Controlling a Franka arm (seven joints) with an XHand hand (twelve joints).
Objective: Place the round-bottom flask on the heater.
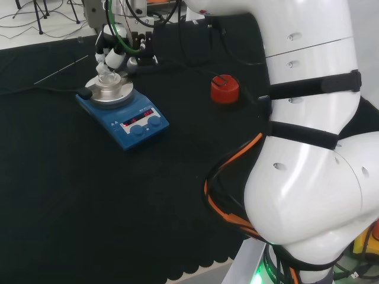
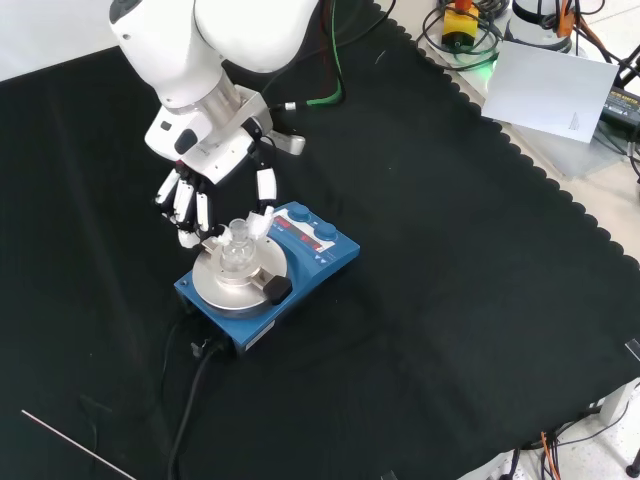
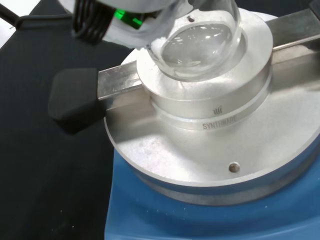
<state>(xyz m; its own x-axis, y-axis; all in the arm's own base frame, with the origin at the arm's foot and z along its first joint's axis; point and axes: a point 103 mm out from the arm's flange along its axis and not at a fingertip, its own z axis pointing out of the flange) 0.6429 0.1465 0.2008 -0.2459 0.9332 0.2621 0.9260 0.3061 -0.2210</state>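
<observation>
The head view looks from behind the arm across the cloth (image 1: pixel 118 213), the front view looks down from the opposite side, and the wrist view sits close over the heater (image 3: pixel 210 150), which all three views share (image 1: pixel 121 112) (image 2: pixel 265 280).

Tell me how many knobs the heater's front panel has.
2: both blue knobs sit side by side on the heater panel, below the display in the head view.

Clear round-bottom flask (image 2: pixel 238 256) sits upright in the blue heater's (image 2: pixel 300 262) metal block.
</observation>
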